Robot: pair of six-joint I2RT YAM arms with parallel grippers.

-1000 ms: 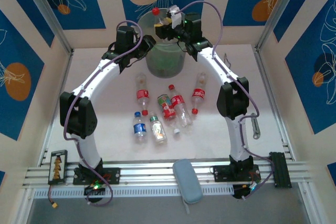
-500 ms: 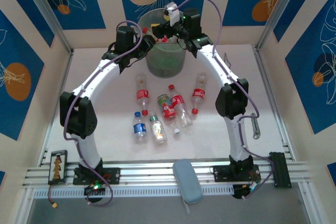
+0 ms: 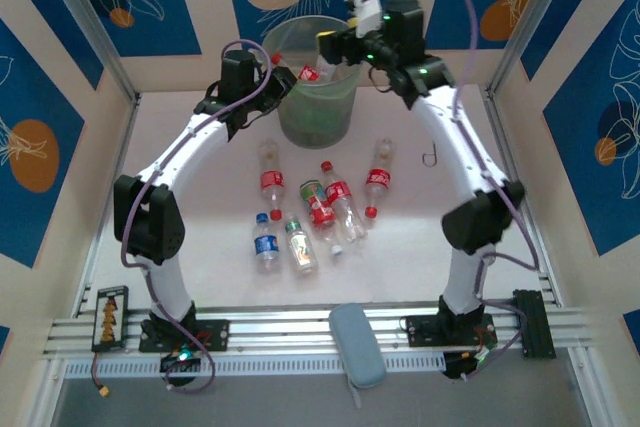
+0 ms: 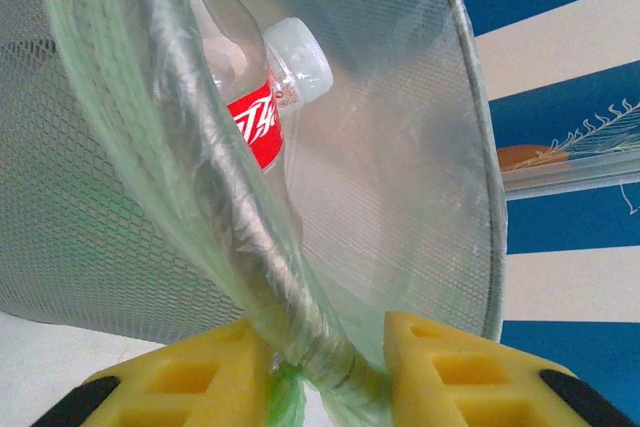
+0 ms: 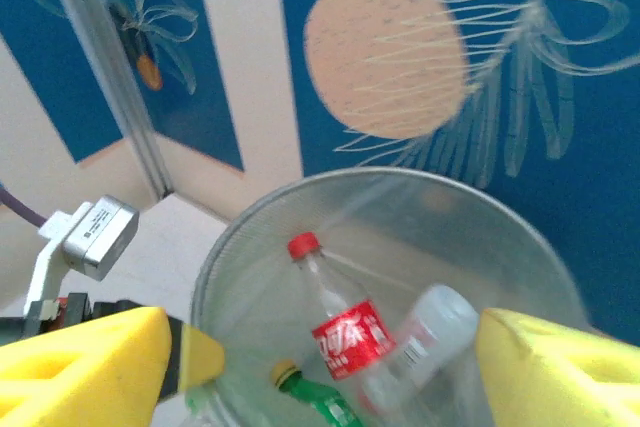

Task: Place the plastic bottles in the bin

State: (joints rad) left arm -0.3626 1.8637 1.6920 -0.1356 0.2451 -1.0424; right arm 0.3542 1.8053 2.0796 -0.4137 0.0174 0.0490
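Top external: pinches left rim of the bin point(image 3: 313, 119) with left gripper point(image 3: 273, 72); holds right gripper point(image 3: 333, 47), jaws apart, over the right rim. Shows loose plastic bottles point(image 3: 340, 197) clustered mid-table, open tabletop either side. Right wrist: reveals binned bottles point(image 5: 345, 332), red-, yellow- and white-capped.

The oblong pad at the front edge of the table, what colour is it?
Grey-blue. The oblong grey-blue pad shows best in the top external view.
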